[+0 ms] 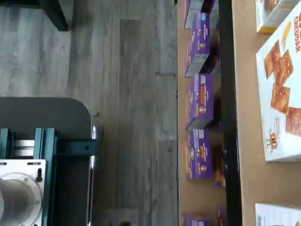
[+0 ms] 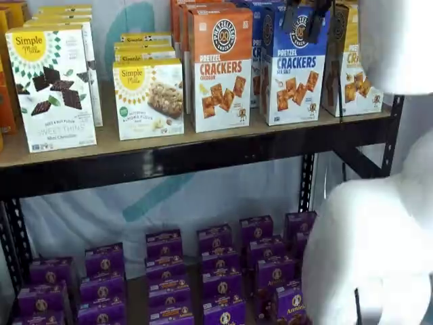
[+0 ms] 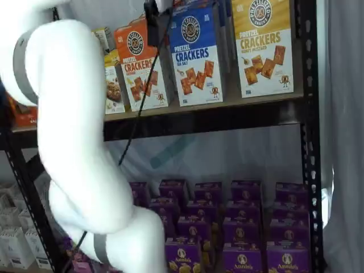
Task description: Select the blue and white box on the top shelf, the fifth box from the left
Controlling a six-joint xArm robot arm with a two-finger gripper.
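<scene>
Your gripper (image 2: pixel 302 22) hangs before the blue and white box (image 2: pixel 293 66) near the top shelf's (image 2: pixel 203 154) right end; you cannot tell its jaws' state.

The blue and white box (image 3: pixel 197 56) reads "PRETZEL CRACKERS" (orange box (image 2: pixel 220 68) likewise).

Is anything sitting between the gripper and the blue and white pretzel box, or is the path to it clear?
Nothing visible blocks it. The gripper hangs at the top edge of a shelf view, directly in front of the blue and white box, which faces outward in the front row of the top shelf. Orange and yellow boxes only flank it.
</scene>
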